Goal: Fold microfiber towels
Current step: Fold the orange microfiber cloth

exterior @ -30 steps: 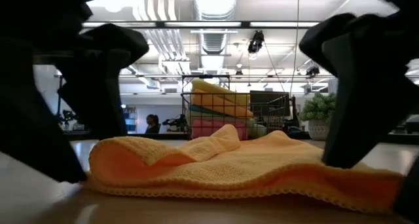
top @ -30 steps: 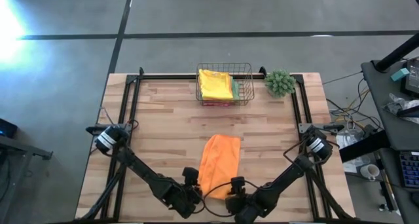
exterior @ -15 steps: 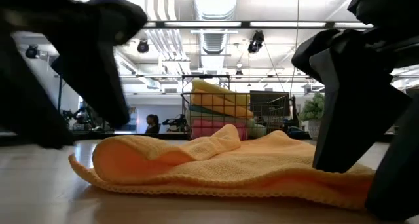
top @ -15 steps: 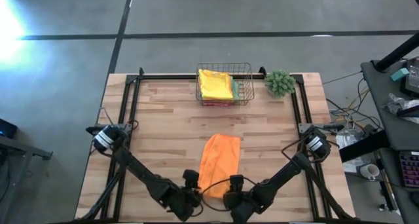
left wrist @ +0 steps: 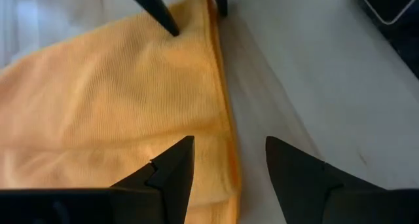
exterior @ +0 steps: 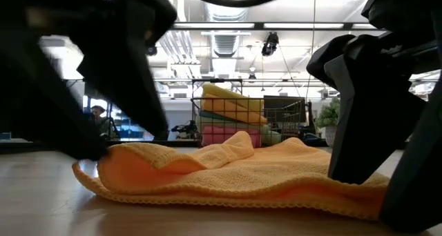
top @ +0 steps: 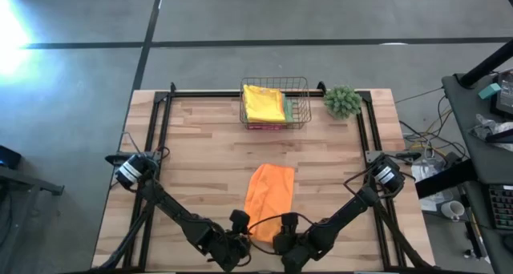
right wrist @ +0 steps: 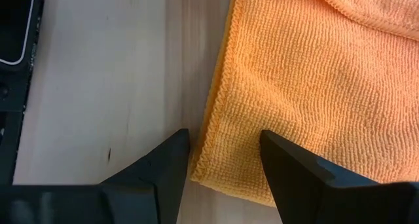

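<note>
An orange microfiber towel (top: 269,199), folded over on itself, lies flat on the wooden table at its near middle. My left gripper (left wrist: 229,152) stands open over the towel's near left corner, one finger above the cloth and one above bare wood, with the hemmed edge (left wrist: 227,119) running between them. My right gripper (right wrist: 224,140) stands open over the near right corner (right wrist: 208,160) in the same way. In the low view the left arm's finger (exterior: 128,91) comes down at the towel's left end, and the right arm's finger (exterior: 362,119) at its right end. My left gripper straddles the towel's near left edge (left wrist: 229,129), slanting down from the near side; whether either finger touches the cloth I cannot tell. My right gripper straddles the near right corner (right wrist: 211,152) likewise; in the low view one fingertip (exterior: 343,174) meets the towel's top, but I cannot tell if it touches.
A copper wire basket (top: 300,106) at the far middle holds folded towels, a yellow one (top: 263,103) on top. A small green plant (top: 343,101) stands to its right. Black frame rails (top: 160,122) run along the table's sides. Bare wood lies between the towel and the basket.
My left gripper has tipped and rolled at the towel's near left corner, uncovering that corner in the low view. My right gripper has rolled a little and edged toward the towel's near right corner. Both stay open, and the towel lies where it was.
</note>
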